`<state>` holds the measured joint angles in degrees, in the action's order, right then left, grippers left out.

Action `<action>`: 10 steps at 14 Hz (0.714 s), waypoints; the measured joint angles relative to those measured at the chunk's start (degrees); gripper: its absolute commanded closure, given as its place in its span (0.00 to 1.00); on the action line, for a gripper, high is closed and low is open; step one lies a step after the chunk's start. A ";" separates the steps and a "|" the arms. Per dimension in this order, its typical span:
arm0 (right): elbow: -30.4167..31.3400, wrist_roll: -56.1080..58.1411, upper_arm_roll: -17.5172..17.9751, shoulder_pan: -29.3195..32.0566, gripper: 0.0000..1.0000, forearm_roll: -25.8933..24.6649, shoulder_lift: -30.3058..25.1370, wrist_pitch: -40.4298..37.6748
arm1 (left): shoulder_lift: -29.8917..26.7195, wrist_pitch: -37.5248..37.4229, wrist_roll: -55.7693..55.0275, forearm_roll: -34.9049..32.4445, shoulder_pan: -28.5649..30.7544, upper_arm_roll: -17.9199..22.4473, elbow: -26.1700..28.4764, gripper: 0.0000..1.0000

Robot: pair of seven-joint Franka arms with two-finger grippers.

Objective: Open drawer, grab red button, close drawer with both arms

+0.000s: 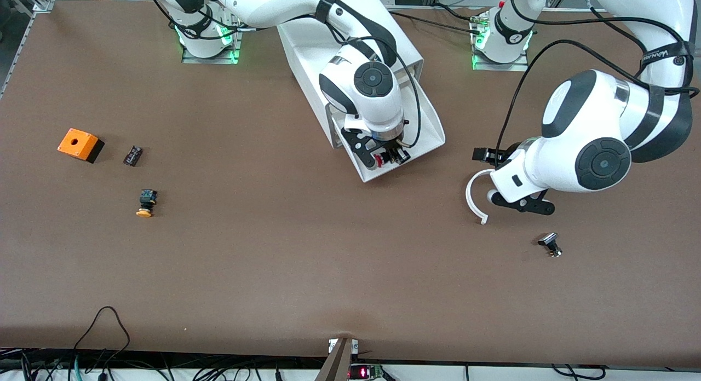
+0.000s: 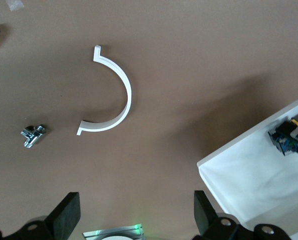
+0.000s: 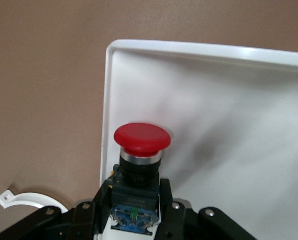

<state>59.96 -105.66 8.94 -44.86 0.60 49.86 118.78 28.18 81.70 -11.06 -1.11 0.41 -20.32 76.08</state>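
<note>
The drawer (image 1: 427, 130) is pulled out of the white cabinet (image 1: 312, 47) at the middle of the table. My right gripper (image 1: 386, 157) is over the drawer's front corner, shut on the red-capped button (image 1: 372, 162). In the right wrist view the button (image 3: 141, 150) stands between the fingers (image 3: 166, 192), its red cap pointing away over the drawer (image 3: 228, 100). My left gripper (image 1: 489, 173) is open and empty, high over the table beside the drawer toward the left arm's end. Its fingertips (image 2: 66, 215) show at the edge of the left wrist view, with the drawer's corner (image 2: 248, 175) beside them.
A white curved plastic piece (image 1: 472, 197) lies under the left gripper; a small metal part (image 1: 550, 244) lies nearer the front camera. Toward the right arm's end lie an orange box with a hole (image 1: 79, 144), a small black part (image 1: 133, 155) and a yellow-capped button (image 1: 145, 202).
</note>
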 measured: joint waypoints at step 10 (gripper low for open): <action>-6.80 17.06 2.15 12.01 1.00 3.82 -4.58 -9.27 | 2.36 25.40 -24.25 0.00 -4.82 -0.48 10.40 0.02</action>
<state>53.16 -88.60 11.09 -32.86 4.42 45.29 109.51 30.54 107.10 -35.31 -1.11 -4.41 -20.80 86.48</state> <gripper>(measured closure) 0.577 0.013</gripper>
